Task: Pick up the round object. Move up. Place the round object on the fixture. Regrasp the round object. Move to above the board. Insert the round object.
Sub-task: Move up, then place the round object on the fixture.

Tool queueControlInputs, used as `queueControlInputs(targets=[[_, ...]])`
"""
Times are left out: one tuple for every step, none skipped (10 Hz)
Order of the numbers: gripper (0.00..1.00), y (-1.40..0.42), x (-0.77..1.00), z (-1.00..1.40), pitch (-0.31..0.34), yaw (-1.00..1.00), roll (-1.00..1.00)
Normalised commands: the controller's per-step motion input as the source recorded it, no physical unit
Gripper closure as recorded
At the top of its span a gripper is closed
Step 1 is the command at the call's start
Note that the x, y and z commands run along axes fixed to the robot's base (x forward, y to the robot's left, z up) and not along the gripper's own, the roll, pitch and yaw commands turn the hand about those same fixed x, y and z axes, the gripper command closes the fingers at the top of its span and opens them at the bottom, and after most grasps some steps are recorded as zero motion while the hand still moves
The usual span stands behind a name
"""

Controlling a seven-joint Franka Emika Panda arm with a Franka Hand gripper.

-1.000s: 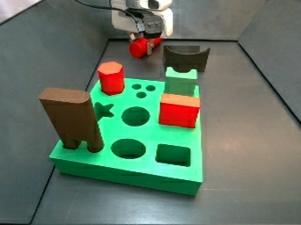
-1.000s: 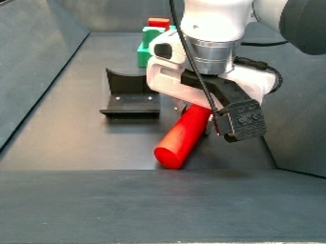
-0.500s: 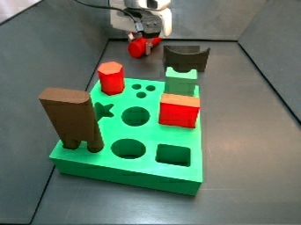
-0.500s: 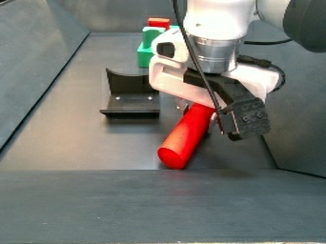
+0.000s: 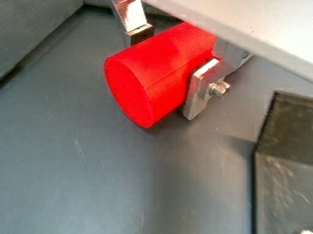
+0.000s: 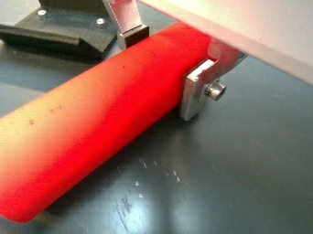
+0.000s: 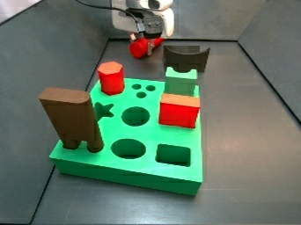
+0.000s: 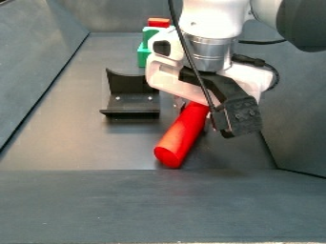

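Observation:
The round object (image 6: 98, 119) is a long, smooth red cylinder. My gripper (image 6: 164, 59) is shut on it near one end, a silver finger (image 5: 202, 84) pressed on each side. In a side view the round object (image 8: 181, 133) slants down from the gripper (image 8: 192, 103), its free end close to the grey floor. The dark fixture (image 8: 128, 95) with its U-shaped notch stands just beside it and also shows in a wrist view (image 6: 61, 27). In the other side view the gripper (image 7: 143, 39) is beyond the green board (image 7: 147, 158), next to the fixture (image 7: 185, 59).
On the board stand a red hexagonal peg (image 7: 112, 77), a red cube (image 7: 180, 111) and a tall brown slab (image 7: 70, 119). Grey walls enclose the floor on both sides. The board (image 8: 151, 40) lies behind the arm in a side view.
The gripper has just closed on the round object. Nothing else has moved.

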Motion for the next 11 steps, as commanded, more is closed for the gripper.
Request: queueControlInputs(targets=[[1.0,0.0,0.0,0.83,0.0,0.0,0.0],[1.0,0.01,-0.02,0.85,0.01,0.02,0.0],[1.0,-0.01,-0.07,0.74,0.036,0.02,-0.01],[1.0,-0.01,-0.04,0.57,0.039,0.02,-0.02],[1.0,-0.01,-0.02,0.42,0.045,0.02,-0.03],[1.0,-0.01,-0.02,0.32,0.046,0.02,-0.04],[1.0,0.0,0.0,1.0,0.0,0.0,0.0],[1.0,0.0,0.0,1.0,0.002,0.0,-0.01],[1.0,0.0,-0.01,1.0,0.01,0.0,-0.02],[1.0,-0.01,-0.01,1.0,0.012,0.0,-0.02],[1.0,-0.01,-0.01,1.0,0.011,0.01,-0.03]])
